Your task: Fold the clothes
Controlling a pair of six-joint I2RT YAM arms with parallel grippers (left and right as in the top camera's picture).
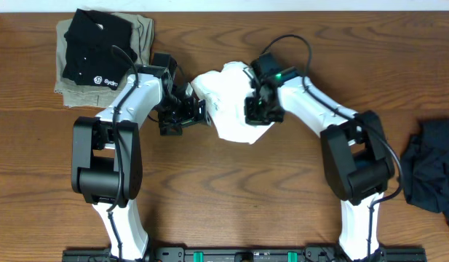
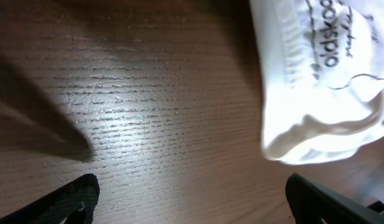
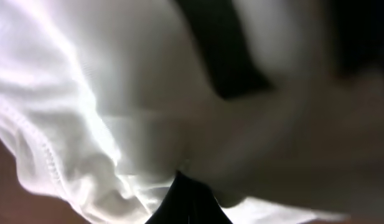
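Overhead, the white T-shirt lies bunched in a rumpled heap on the wooden table, toward the far side and about midway across, with both arms reaching in on it from either side. The left tool sits just beside the heap's left edge with its jaws spread wide and nothing between them. In the left wrist view its two dark fingers stand far apart at the bottom corners, bare wood grain between them, and the T-shirt fills the upper right corner, a stitched hem and some printed lettering showing on the cloth. The fabric there lies apart from both fingers.

The right tool is down on the right part of the heap, closed. In the right wrist view the white fabric crowds almost the whole picture, blurred and very near the lens, its folds and a stitched hem running toward the dark closed tip at the bottom edge, so the cloth appears pinched in it.

At the far left corner a folded black shirt with a small white logo lies on top of a folded khaki garment, well apart from the T-shirt. A crumpled dark garment lies at the table's right edge, beside the right arm's base.
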